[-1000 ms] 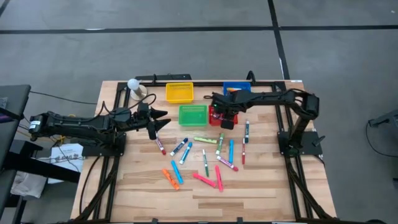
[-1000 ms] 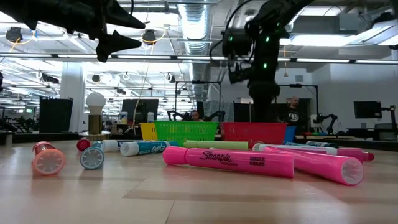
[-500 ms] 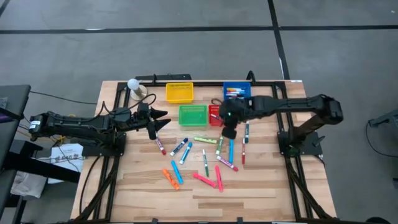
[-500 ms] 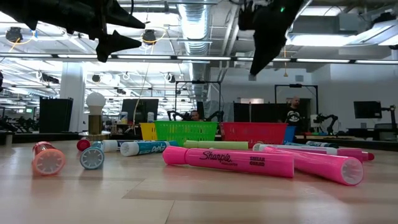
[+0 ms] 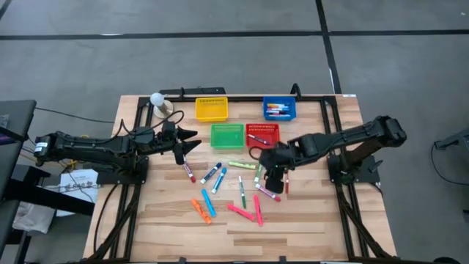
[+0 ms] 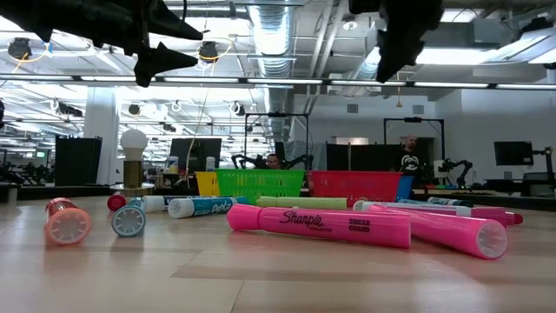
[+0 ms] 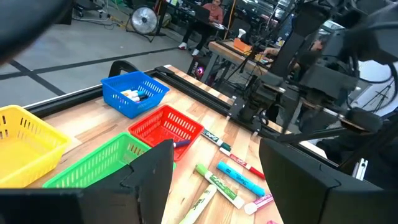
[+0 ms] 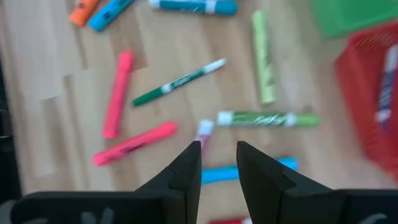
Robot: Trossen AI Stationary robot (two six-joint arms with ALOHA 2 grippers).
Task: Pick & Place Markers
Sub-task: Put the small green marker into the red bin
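From table height I can read "Sharpie" in dark script along the barrel of the big pink marker (image 6: 320,226) lying nearest the camera, with 2 short lines of smaller print to the right of it on the same barrel, too small for me to make out. The other markers carry print too, but I cannot read any of it.

light: bright, even, ceiling strip lamps (image 6: 217,80) above table (image 6: 174,278) | shadows: soft | blur: right wrist view smeared
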